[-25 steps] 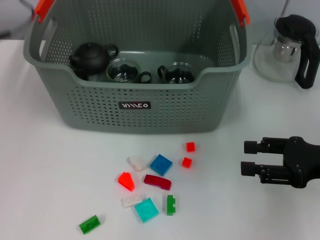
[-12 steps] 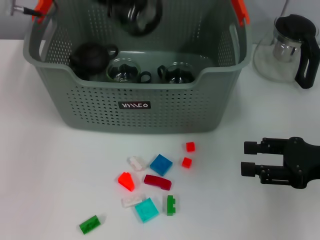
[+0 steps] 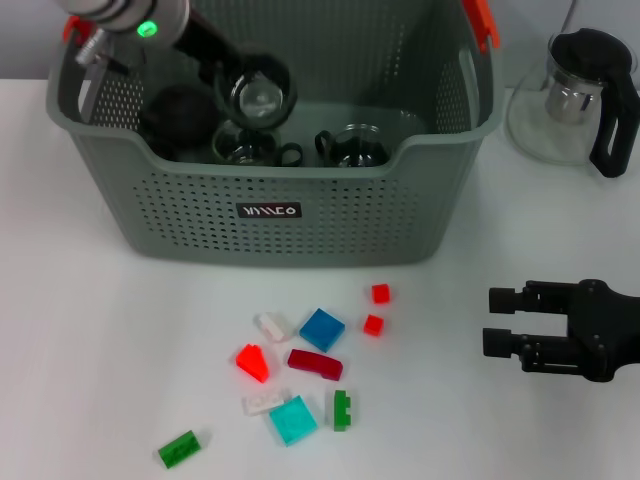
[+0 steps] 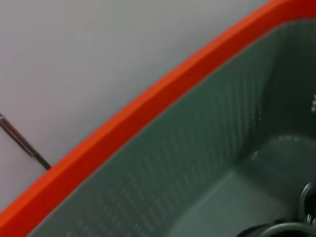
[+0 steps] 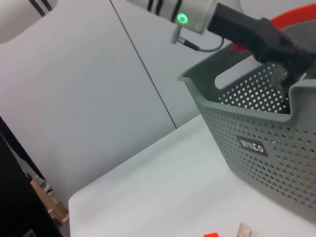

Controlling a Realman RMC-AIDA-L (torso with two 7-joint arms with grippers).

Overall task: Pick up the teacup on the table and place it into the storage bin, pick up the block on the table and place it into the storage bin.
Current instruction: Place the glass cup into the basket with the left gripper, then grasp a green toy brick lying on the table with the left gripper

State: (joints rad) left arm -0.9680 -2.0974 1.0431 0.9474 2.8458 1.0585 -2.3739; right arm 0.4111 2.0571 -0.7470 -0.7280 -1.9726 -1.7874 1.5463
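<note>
My left gripper [image 3: 243, 80] reaches in from the upper left over the storage bin [image 3: 270, 215] and is shut on a clear glass teacup [image 3: 260, 96], held above another glass cup in the bin. The right wrist view shows the same arm [image 5: 247, 27] over the bin's rim [image 5: 232, 74]. Several small coloured blocks lie on the table in front of the bin, among them a blue one [image 3: 322, 328], a dark red one [image 3: 315, 364] and a teal one [image 3: 293, 419]. My right gripper [image 3: 497, 320] is held open above the table at the right, apart from the blocks.
Inside the bin sit a black teapot [image 3: 172, 112] and two glass cups [image 3: 248, 150] [image 3: 355, 147]. A glass pitcher with a black handle [image 3: 578, 95] stands at the back right. The left wrist view shows the bin's orange handle [image 4: 123, 123] and inner wall.
The left arm has come into view from the top and lowered the teacup down into the bin, above the teapot and cups. The right arm has not moved.
</note>
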